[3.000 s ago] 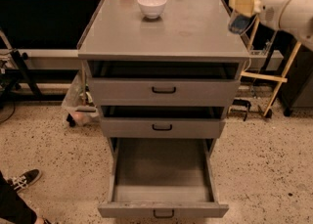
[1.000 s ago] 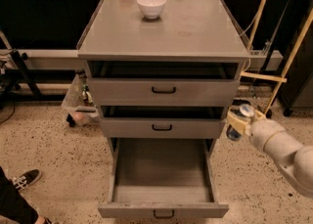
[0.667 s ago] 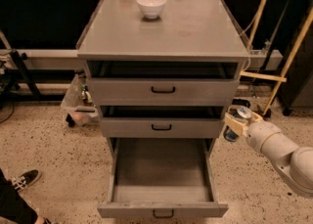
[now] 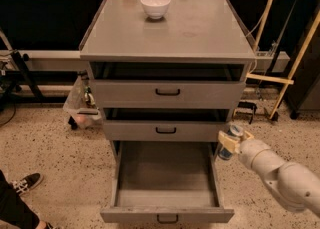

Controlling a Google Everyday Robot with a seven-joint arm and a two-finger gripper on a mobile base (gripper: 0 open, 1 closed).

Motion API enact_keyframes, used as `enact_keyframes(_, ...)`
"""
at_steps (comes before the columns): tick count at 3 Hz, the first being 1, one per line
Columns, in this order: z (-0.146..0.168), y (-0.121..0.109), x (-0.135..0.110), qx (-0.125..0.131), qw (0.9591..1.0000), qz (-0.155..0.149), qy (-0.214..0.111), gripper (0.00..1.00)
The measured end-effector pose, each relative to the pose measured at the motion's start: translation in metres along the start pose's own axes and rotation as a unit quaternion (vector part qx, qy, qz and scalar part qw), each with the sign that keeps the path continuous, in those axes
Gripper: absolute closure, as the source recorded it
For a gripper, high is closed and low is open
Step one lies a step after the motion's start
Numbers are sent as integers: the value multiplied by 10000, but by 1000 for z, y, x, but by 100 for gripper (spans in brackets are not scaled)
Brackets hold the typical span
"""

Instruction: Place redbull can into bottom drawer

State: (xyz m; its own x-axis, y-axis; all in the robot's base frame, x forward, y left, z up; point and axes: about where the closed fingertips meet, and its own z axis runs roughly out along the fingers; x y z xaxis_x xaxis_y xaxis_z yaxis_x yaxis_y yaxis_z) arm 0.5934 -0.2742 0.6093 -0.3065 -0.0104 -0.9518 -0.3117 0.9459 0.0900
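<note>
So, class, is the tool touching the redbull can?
Touching. The camera view shows the tool clamped around the redbull can, holding it above the floor at the right edge of the open bottom drawer.

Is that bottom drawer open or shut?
Open: the bottom drawer is pulled far out, its bare floor showing. The gripper holds the redbull can just outside its right wall.

A: Access to the bottom drawer [image 4: 165, 175]?
B: Open from above; the middle drawer [image 4: 165, 130] overhangs its rear. The gripper [image 4: 229, 142], clasping the redbull can [image 4: 225, 152], sits outside the drawer's right wall [image 4: 215, 173], which bars sideways entry.
</note>
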Motion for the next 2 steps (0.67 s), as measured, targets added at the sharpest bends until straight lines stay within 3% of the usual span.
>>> enact_keyframes(2,71,86,203,-209,9966,218,766,100)
